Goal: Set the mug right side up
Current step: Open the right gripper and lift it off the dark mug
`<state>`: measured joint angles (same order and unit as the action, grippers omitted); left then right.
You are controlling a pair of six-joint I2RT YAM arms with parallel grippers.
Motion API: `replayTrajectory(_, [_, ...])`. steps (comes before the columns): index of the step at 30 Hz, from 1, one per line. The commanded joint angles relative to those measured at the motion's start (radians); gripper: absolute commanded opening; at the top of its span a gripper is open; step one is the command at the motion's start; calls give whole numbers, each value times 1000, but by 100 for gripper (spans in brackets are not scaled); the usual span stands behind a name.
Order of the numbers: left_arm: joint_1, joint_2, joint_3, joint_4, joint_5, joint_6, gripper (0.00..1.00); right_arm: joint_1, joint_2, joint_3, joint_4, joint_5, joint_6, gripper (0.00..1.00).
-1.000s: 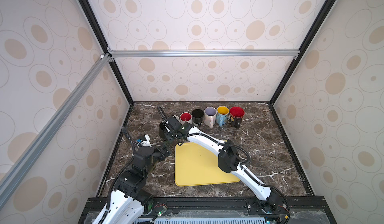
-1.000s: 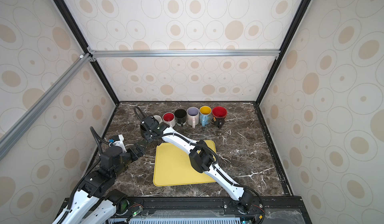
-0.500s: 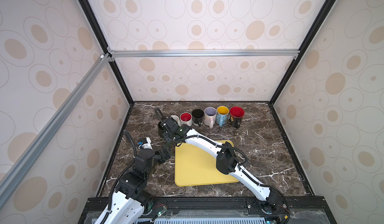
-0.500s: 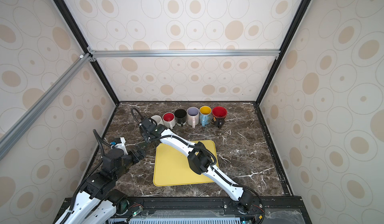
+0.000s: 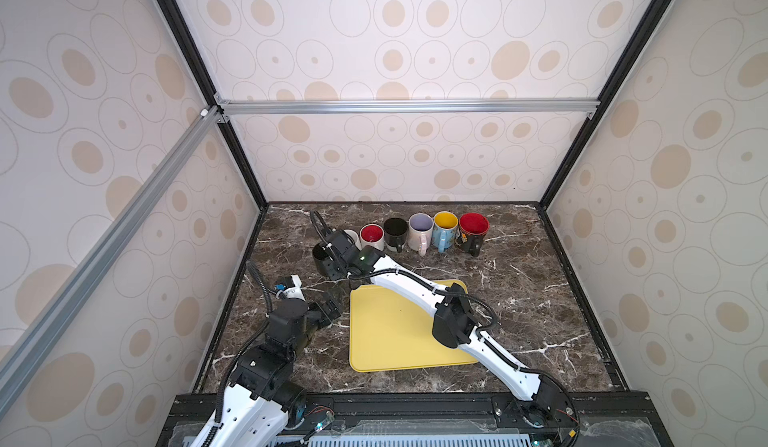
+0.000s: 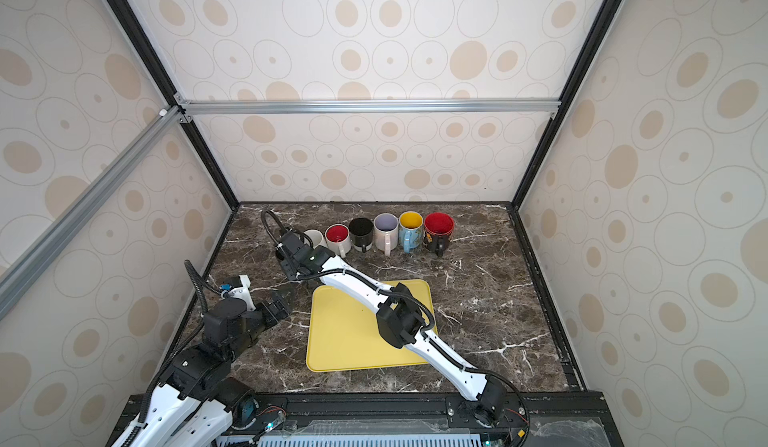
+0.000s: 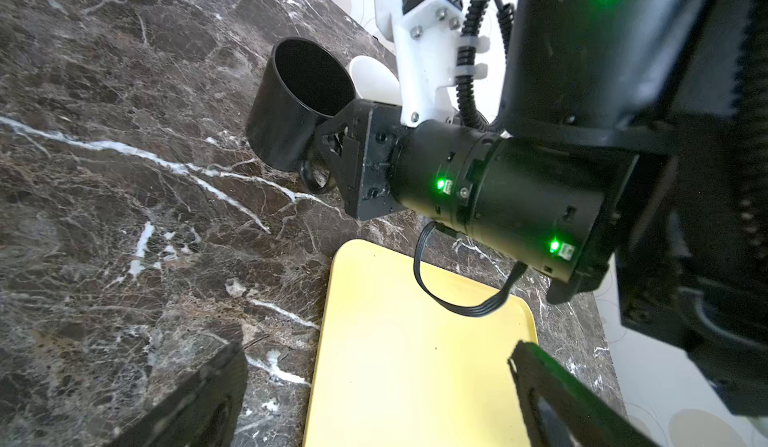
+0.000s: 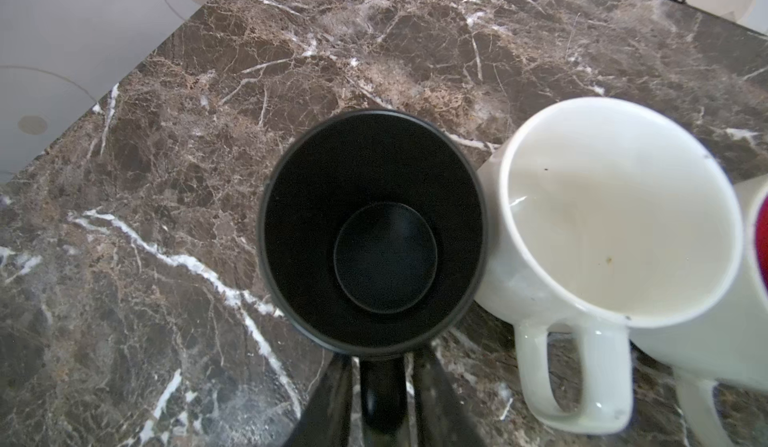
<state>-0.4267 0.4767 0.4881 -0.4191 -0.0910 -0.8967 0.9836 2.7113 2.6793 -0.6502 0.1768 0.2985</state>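
Observation:
The black mug (image 5: 321,258) (image 8: 374,224) stands upright, mouth up, on the marble table at the left end of the mug row, touching a white mug (image 8: 615,224). My right gripper (image 5: 333,267) (image 8: 384,359) reaches across from the right and straddles the mug's handle (image 8: 382,399). It is slightly open, with a thin gap on each side of the handle. In the left wrist view the same mug (image 7: 291,108) shows beside the right gripper's fingers (image 7: 332,150). My left gripper (image 5: 334,299) (image 7: 376,353) hangs wide open and empty over the left edge of the yellow board (image 5: 395,332).
A row of upright mugs runs along the back: white (image 5: 353,235), red-lined white (image 5: 371,235), black (image 5: 395,231), lavender (image 5: 419,229), yellow-lined blue (image 5: 444,227), red-lined dark (image 5: 473,227). The right arm crosses above the yellow board (image 6: 349,337). Enclosure walls ring the table.
The right gripper's jaws have eased apart from the black mug's handle, and the gripper has risen slightly. The mug stays upright. The left gripper stays wide open.

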Motion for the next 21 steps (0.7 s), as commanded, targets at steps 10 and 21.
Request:
replayTrajectory(10, [7, -6, 8, 12, 9, 22, 100, 4, -72, -16, 28, -53, -38, 29])
replayTrajectory(21, [7, 46, 56, 79, -22, 89, 100, -4, -361, -227, 35, 43, -172, 32])
